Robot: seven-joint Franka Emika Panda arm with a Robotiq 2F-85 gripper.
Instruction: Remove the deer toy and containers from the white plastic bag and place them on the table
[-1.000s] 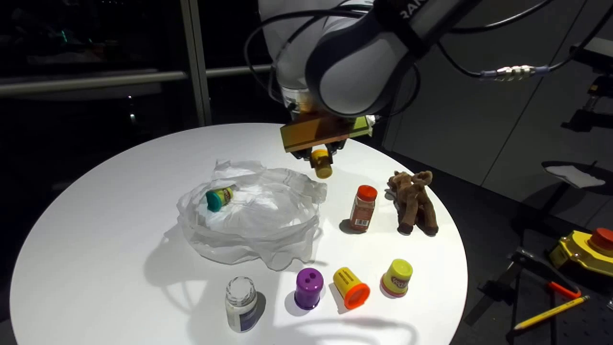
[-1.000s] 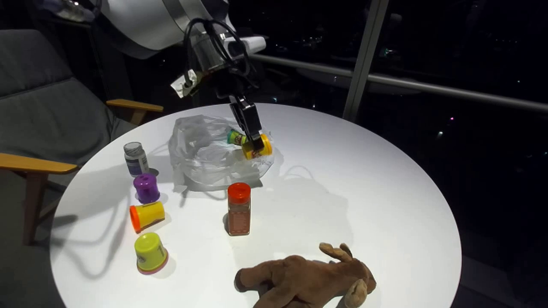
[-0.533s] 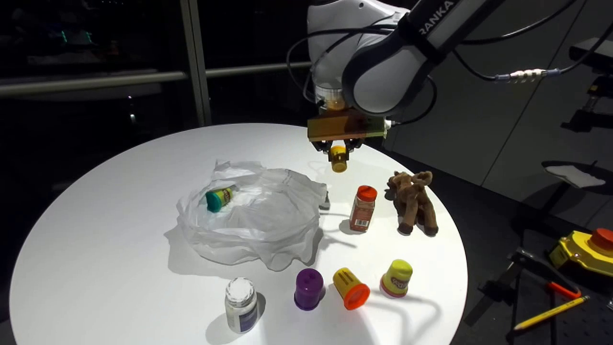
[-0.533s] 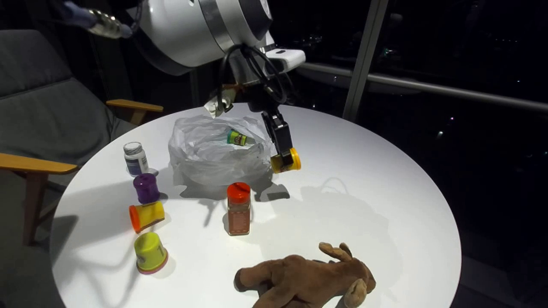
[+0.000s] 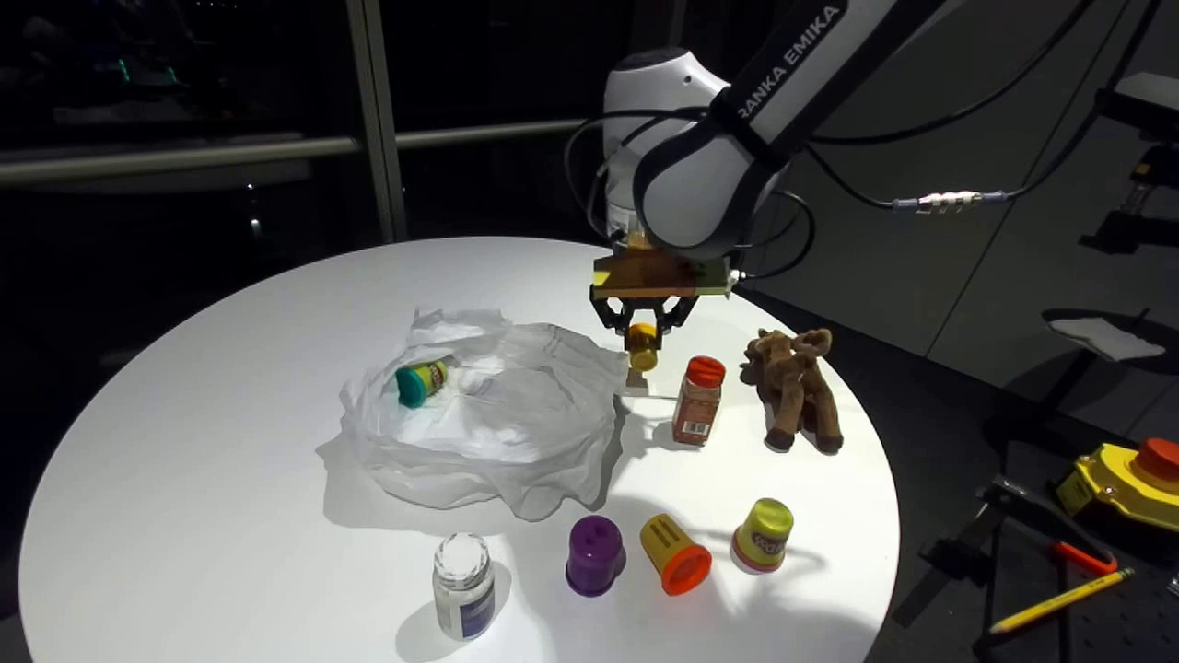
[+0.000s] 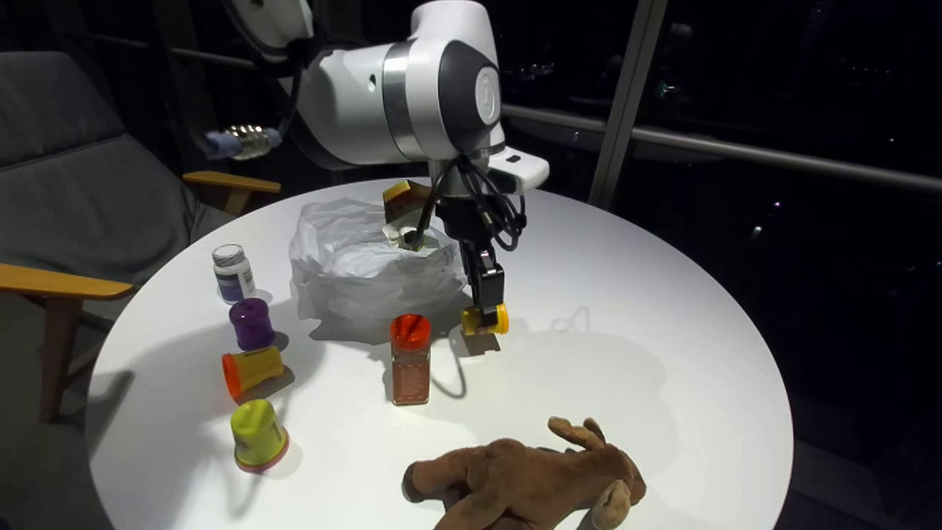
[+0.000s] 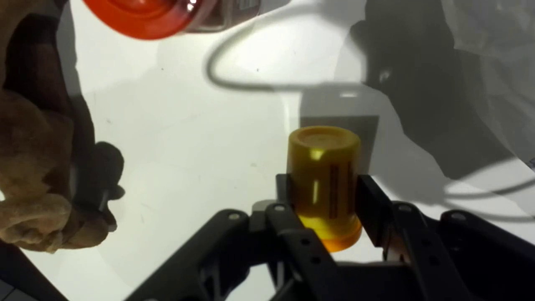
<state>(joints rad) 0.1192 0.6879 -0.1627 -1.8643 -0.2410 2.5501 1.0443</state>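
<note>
Looks nearly done: has the deer toy [image 6: 526, 482] and five containers [image 5: 594, 555] on the table [image 5: 230, 387], clamps the yellow container [image 7: 324, 167] in the gripper [image 5: 643, 339] above it, and leaves the green container [image 5: 422, 382] in the white bag [image 5: 543, 465].

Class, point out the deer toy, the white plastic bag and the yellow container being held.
Deer toy [image 6: 524, 477]: in an exterior view, on its brown body.
White plastic bag [image 5: 470, 474]: in an exterior view, on its near wall.
Held yellow container [image 7: 324, 184]: in the wrist view, on its side.
</note>
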